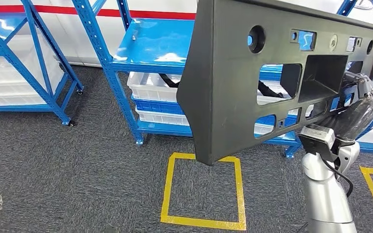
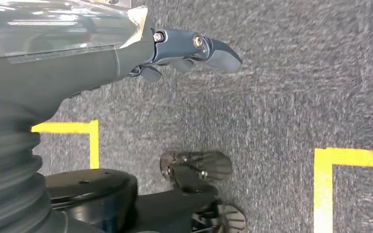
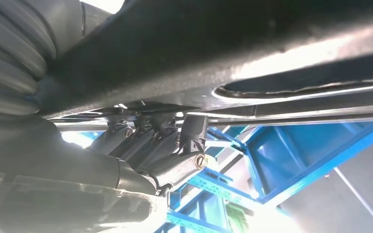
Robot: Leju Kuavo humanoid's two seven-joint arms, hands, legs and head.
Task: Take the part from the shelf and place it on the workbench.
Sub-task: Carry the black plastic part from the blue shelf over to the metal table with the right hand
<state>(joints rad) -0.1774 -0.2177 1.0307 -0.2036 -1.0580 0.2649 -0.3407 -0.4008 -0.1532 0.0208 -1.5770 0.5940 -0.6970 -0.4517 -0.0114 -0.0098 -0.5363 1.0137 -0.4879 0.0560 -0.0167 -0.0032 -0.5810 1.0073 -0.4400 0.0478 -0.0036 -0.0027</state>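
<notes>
No writing can be read on the part (image 1: pixel 233 82), a large dark grey plastic panel with round holes and rectangular cut-outs. The right hand (image 1: pixel 357 99) grips its far edge, lifting it before the blue shelf (image 1: pixel 150 48). The left hand (image 2: pixel 184 53) hangs over the carpet (image 2: pixel 281 97), fingers loosely curled, holding nothing.

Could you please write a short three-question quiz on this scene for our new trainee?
1. True or false: the right robot hand holds the dark part clear of the shelf.
2. What does the left robot hand hold? A) a white bin B) nothing C) the part
3. Fill in: on the carpet below the part lies a square of ______ tape.

Key: 1 true; 2 B; 3 yellow.
</notes>
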